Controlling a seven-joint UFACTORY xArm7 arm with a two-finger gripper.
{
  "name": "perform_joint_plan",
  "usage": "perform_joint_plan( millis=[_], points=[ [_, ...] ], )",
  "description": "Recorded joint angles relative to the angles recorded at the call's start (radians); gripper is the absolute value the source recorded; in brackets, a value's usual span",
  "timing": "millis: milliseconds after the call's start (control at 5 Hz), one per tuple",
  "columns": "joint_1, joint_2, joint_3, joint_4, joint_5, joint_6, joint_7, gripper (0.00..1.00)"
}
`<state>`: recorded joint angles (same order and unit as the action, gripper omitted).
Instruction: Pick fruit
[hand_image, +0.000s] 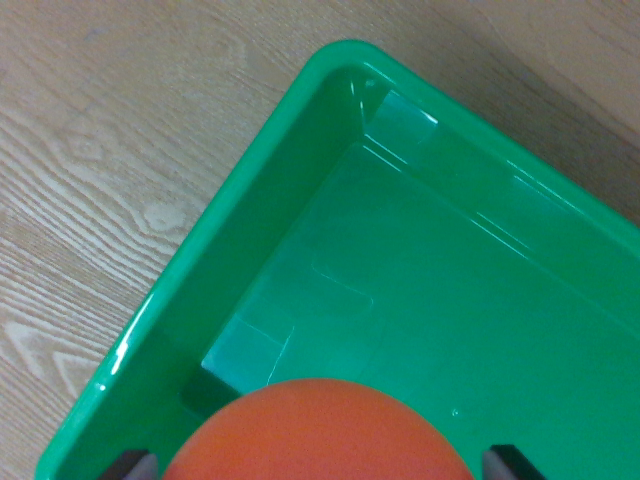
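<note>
- Pale wood-grain laminate forms the surface (90, 150), seen along the wrist view's left and across its top.
- On it a green plastic bin (250, 170) is set, its rounded corner towards the top of the view; the floor of the bin is bare where it can be seen.
- An orange fruit (318, 435) fills the bottom middle of the view, directly above the bin's floor near its lower-left wall.
- The tool (320, 462) is closed on the fruit — a dark fingertip (135, 466) is seen at one flank and its partner at the other.
- The step in hand is judged to be the carry or placing: the fruit is held over the bin, not yet set down.
- Next, a lowering towards the bin's floor is called for, then a release — the near wall must be cleared.
</note>
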<state>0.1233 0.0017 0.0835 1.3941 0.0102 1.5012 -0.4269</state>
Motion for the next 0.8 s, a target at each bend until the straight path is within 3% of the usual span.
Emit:
perform_joint_plan(
  millis=[200,400,600,800],
  points=[
    [0.0000,0.000,0.000,0.000,0.0000,0.000,0.000,1.00],
    [-0.0003,-0.011,0.000,0.021,0.0010,0.032,-0.001,1.00],
    [-0.0003,-0.011,0.000,0.021,0.0010,0.032,-0.001,1.00],
    [-0.0006,-0.020,0.000,0.038,0.0019,0.058,-0.001,1.00]
  ],
)
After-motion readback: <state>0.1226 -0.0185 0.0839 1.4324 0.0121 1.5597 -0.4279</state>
